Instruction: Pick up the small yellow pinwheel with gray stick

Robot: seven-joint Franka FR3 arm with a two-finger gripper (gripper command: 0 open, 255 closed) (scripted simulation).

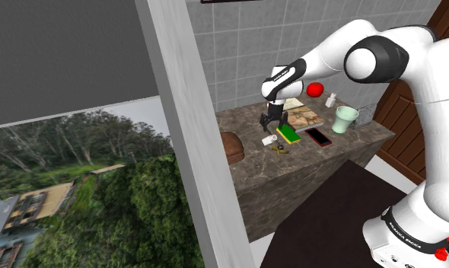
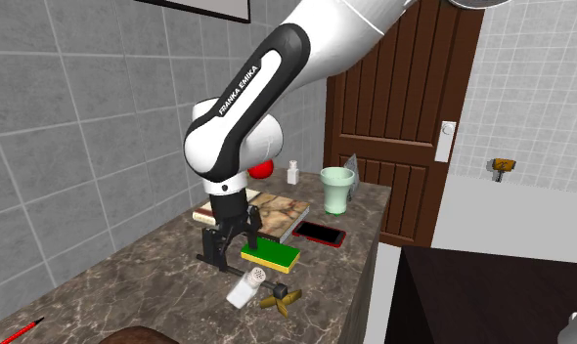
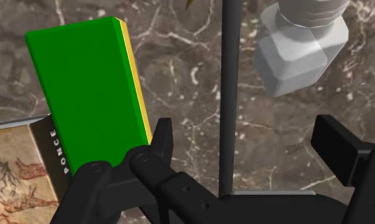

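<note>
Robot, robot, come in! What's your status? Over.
Black tool open. Small yellow pinwheel with dark grey stick: stick between the fingers, untouched. White shaker bottle lying close beside it.

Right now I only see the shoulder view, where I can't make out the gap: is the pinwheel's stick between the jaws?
Observer: Yes; in the wrist view the gray stick runs straight between the open jaws, touching neither.
Operator: Anything crowding the jaws?
Observer: A green sponge with a yellow edge lies close beside one jaw.
Operator: And the other side?
Observer: A white shaker lies ahead of the other jaw, apart from the stick.
</note>
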